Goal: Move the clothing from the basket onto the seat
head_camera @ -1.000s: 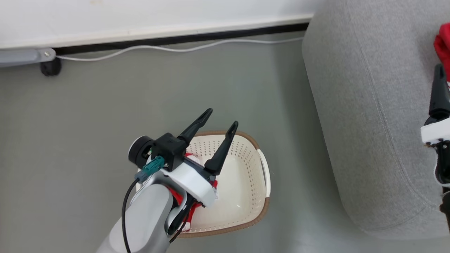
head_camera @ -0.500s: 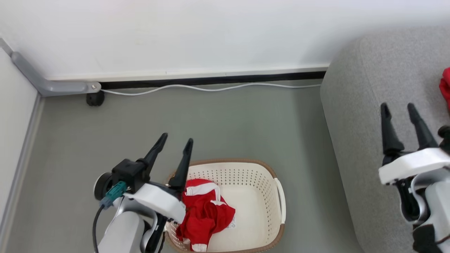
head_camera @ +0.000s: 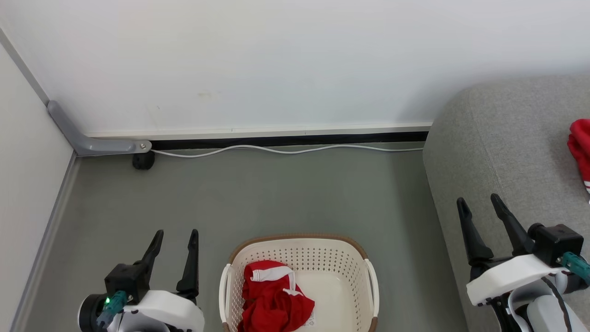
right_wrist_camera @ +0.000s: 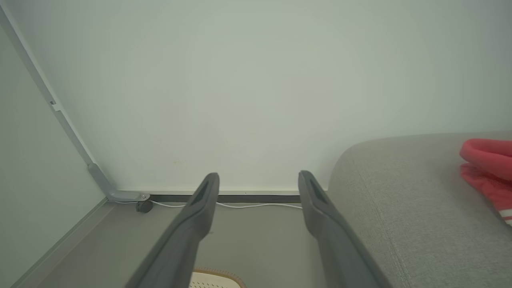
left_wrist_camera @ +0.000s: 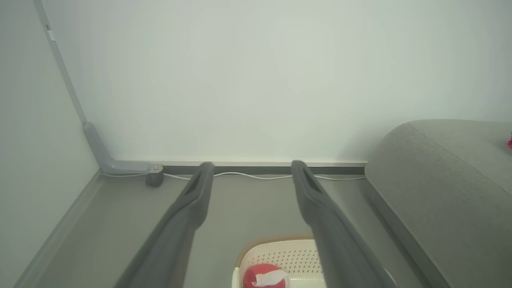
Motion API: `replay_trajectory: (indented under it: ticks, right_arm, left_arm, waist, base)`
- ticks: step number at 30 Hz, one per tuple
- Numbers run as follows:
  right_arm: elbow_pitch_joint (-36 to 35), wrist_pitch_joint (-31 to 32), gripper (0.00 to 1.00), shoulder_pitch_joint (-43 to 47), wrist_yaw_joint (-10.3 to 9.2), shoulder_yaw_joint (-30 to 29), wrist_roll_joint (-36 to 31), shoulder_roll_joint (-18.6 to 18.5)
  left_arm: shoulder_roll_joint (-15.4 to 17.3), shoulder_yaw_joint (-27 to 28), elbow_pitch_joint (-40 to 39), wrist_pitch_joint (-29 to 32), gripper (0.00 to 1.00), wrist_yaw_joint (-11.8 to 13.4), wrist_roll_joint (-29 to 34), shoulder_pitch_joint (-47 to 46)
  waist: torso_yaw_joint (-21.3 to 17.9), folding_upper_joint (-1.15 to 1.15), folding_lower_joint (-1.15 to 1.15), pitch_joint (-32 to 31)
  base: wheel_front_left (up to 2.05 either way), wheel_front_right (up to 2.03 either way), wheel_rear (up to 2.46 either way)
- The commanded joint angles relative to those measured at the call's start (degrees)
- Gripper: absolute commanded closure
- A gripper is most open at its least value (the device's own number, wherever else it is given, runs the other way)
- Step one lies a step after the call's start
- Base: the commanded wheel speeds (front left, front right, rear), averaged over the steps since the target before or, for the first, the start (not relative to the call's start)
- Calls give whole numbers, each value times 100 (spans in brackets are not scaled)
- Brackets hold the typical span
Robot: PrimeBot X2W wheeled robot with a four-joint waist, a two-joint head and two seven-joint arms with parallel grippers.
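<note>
Grey floor (head_camera: 276,193), white wall (head_camera: 276,69).
Left gripper (head_camera: 176,234) and right gripper (head_camera: 478,202) gape empty; clothing (head_camera: 272,304) in the basket (head_camera: 299,237) (red piece (head_camera: 581,145) on the sofa (head_camera: 498,152)).

Soft, even, bright light fills the room. The plain white wall (head_camera: 295,69) darkens into a faint shadow beside the large grey fabric sofa (head_camera: 507,152). The head view is sharp. Both wrist views are hazier and greenish; the long dark fingers (left_wrist_camera: 180,228) of the left gripper (left_wrist_camera: 252,164) blur near the lens.

Perforated plastic basket (head_camera: 350,265), soft cloth clothing (head_camera: 272,302).
</note>
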Motion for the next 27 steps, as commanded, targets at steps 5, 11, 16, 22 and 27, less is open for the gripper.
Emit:
replay_trajectory:
  ticks: [5, 11, 16, 22, 27]
  right_arm:
    - [-335, -77, 0, 215, 17, 32, -136, 26]
    - [-509, -77, 0, 379, 17, -98, -231, 126]
    - [-546, -78, 0, 404, 17, -138, -269, 171]
    - [-530, -78, 0, 403, 17, -147, -275, 192]
    - [-523, -78, 0, 401, 17, -164, -275, 200]
  left_arm:
    - [41, 417, -309, -31, 0, 192, 104, 195]
    - [40, 459, -543, -31, 0, 228, 77, 388]
    - [40, 443, -617, -31, 0, 237, 58, 450]
    - [40, 396, -658, -31, 0, 240, 53, 465]
    - [39, 356, -639, -31, 0, 231, 61, 471]
  waist:
    - [-3, 0, 0, -130]
    - [-2, 0, 0, -180]
    - [-23, 0, 0, -202]
    - [-51, 0, 0, -199]
    - [-67, 0, 0, -189]
  base:
    - [0, 0, 0]
    - [0, 0, 0]
    - [0, 0, 0]
    - [0, 0, 0]
    - [0, 0, 0]
